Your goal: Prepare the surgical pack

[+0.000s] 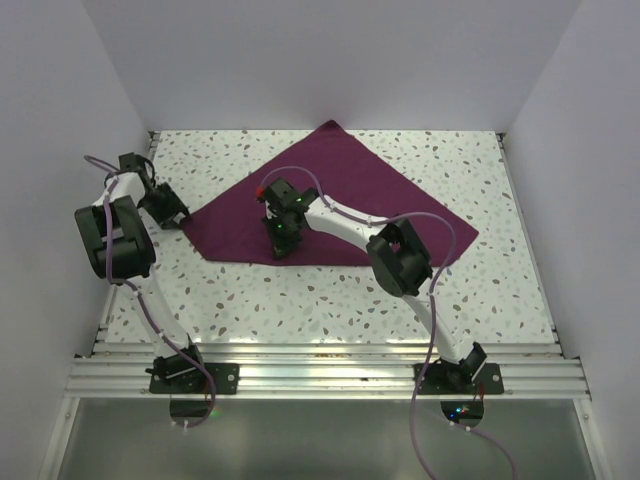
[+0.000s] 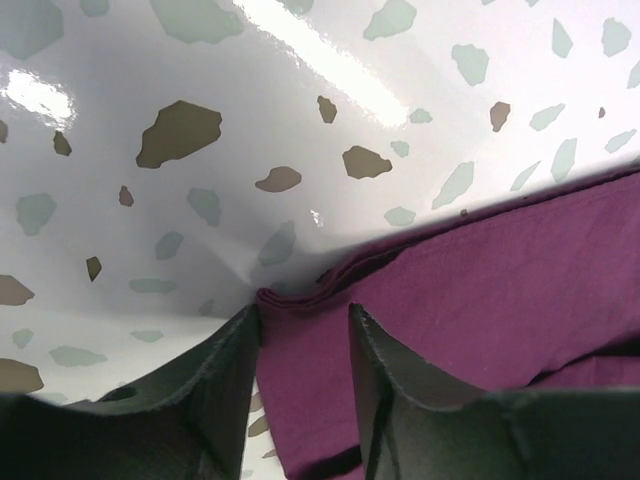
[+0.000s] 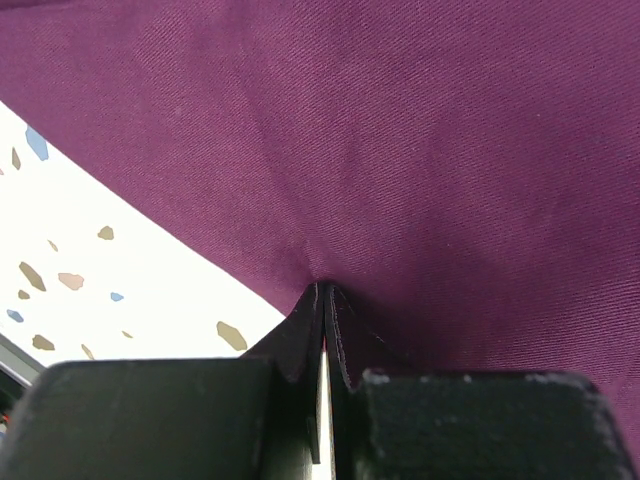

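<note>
right gripper pinched tight on surgical pack near edge; left gripper half-open around folded corner, nothing gripped. imo clamp left first, lift both evenly

Two dark fingers of left gripper rising from bottom edge, standing apart. Purple cloth lying on glossy speckled table, filling right side and lower middle. Cloth corner poking into gap between fingertips, just beside left-hand finger. Several stacked fabric edges showing at that corner. Light glaring off table near top. Contact between fingers and cloth not clear.
</note>
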### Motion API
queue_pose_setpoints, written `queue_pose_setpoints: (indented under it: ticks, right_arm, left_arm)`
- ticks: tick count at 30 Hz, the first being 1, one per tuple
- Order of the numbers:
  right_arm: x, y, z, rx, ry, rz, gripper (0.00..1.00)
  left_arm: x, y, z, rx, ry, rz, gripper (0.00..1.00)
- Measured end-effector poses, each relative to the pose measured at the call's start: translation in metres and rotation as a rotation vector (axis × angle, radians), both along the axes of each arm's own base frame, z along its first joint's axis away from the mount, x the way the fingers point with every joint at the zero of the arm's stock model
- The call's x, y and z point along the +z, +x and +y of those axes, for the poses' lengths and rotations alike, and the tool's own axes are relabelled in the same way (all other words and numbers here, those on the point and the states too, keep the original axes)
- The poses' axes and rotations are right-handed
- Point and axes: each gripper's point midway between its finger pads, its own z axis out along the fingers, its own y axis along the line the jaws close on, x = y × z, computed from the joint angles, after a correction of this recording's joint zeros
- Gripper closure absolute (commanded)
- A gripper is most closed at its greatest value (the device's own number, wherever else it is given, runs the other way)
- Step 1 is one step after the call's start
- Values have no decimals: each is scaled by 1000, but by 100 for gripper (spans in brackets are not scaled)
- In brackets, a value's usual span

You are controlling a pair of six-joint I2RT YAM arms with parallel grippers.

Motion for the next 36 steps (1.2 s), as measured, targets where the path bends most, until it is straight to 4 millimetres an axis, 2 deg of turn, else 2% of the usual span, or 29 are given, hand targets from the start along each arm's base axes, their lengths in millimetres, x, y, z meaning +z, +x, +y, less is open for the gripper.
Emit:
queue_pose_setpoints:
  ticks: [2, 5, 8, 17, 20, 24, 29, 32, 34, 36]
  right_arm:
    - [0, 0, 0, 0, 0, 0, 100]
    - [0, 0, 0, -1, 0, 0, 99]
    - [0, 0, 0, 0, 0, 1, 99]
    - [0, 0, 0, 0, -2, 2, 99]
    - [0, 0, 0, 1, -6, 6, 98]
    - [0, 0, 0, 1, -7, 7, 98]
    - [5, -1, -2, 6, -18, 7, 97]
    - [18, 3, -10, -3, -33, -5, 97]
    - [36, 7, -20, -17, -24, -13, 97]
    - [59, 15, -44, -57, -3, -22, 97]
  left_arm:
    - [-1, 0, 0, -2, -1, 0, 60]
    - [-4, 0, 0, -6, -6, 3, 86]
    - [-5, 1, -2, -19, -17, -1, 98]
    - [1, -1, -7, -28, -32, -18, 100]
    - [18, -3, -13, -39, -35, -51, 100]
    - [54, -1, -28, -66, -25, -127, 100]
    - [106, 5, -72, -134, -34, -243, 100]
    - [127, 6, -104, -176, -56, -286, 100]
    - [136, 5, -124, -198, -75, -301, 100]
    - [143, 5, -140, -218, -90, -312, 100]
